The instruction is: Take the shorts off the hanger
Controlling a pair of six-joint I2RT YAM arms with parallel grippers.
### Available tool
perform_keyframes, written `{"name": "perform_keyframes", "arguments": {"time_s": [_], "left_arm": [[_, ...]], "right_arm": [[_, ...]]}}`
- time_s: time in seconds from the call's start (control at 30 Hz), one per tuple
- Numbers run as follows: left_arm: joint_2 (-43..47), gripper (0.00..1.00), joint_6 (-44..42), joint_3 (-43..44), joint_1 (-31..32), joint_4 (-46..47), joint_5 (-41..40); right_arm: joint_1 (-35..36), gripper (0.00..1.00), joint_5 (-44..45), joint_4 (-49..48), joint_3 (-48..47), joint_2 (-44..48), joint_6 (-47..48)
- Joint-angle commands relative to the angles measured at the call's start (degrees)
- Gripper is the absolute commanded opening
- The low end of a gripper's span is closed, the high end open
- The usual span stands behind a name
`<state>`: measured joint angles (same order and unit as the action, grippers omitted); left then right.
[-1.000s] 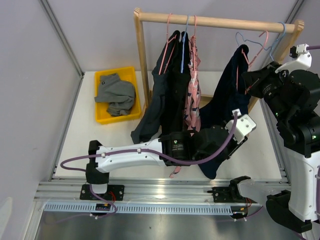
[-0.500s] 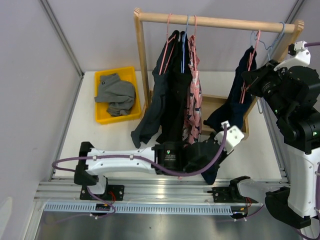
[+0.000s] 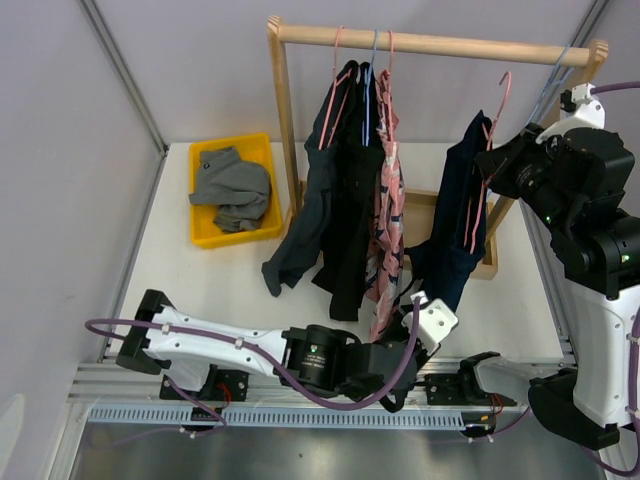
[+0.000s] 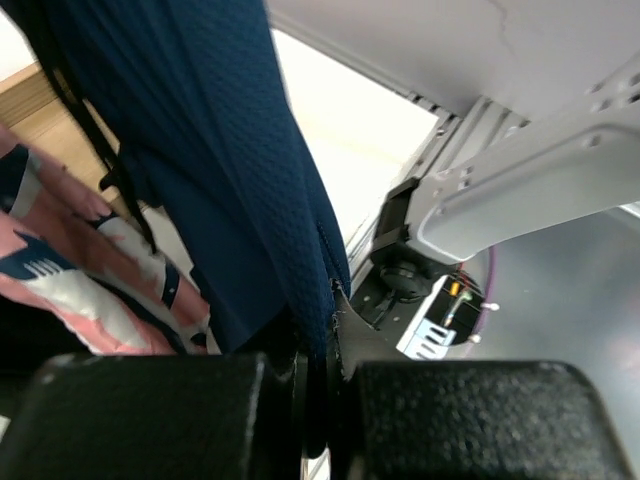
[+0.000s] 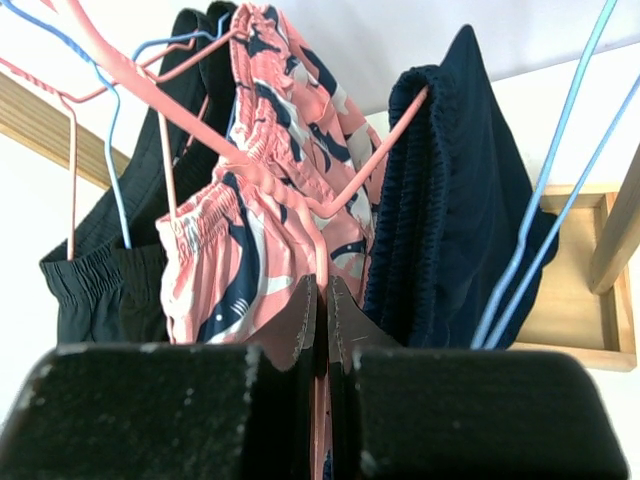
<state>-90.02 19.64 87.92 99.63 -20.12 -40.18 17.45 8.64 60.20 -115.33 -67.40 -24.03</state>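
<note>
Navy shorts [image 3: 455,215] hang on a pink hanger [image 3: 497,110] whose hook sits just below the rod, at the rack's right end. My right gripper [image 3: 490,165] is shut on the pink hanger's wire [image 5: 322,290], with the navy shorts [image 5: 450,200] draped beside it. My left gripper [image 3: 420,300] is shut on the navy shorts' lower hem [image 4: 318,340], pulling the fabric [image 4: 230,150] taut. Dark charcoal shorts [image 3: 315,190], black shorts [image 3: 352,200] and pink patterned shorts [image 3: 388,210] hang on the rod. Grey shorts [image 3: 232,187] lie in the yellow bin [image 3: 205,235].
The wooden rack [image 3: 430,43] stands at the back with a post [image 3: 287,120] on the left and a wooden base frame [image 3: 425,205]. An empty blue hanger [image 3: 552,80] stays on the rod near my right arm. A metal rail [image 3: 300,385] runs along the near edge.
My left gripper has moved down toward the near edge with the navy hem, stretching the shorts long. My right gripper has shifted the pink hanger, and its hook now shows below the rod.
</note>
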Motion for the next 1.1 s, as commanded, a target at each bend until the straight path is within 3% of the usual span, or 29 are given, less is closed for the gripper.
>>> {"name": "perform_keyframes", "arguments": {"time_s": [0.0, 0.23, 0.8, 0.93, 1.07], "left_arm": [[-0.59, 0.0, 2.25, -1.61, 2.76, -0.8, 1.25], [-4.02, 0.0, 2.59, -1.88, 3.9, 0.7, 2.04], [-7.37, 0.0, 5.76, -0.73, 11.46, -2.73, -6.49], [-8.15, 0.0, 6.99, 0.76, 8.66, -5.27, -7.63], [-7.89, 0.0, 5.86, 2.43, 0.68, -5.46, -5.18]], "right_arm": [[-0.93, 0.0, 2.26, -9.76, -3.06, 0.25, 0.22], [-1.28, 0.0, 2.25, -7.03, -5.61, -0.37, 1.18], [-2.86, 0.0, 0.94, -5.89, -7.02, -2.31, 1.09], [-2.86, 0.0, 0.32, -3.96, -5.79, 0.15, -0.05], [-2.86, 0.0, -1.6, 0.86, -3.51, 4.28, -1.98]]}}
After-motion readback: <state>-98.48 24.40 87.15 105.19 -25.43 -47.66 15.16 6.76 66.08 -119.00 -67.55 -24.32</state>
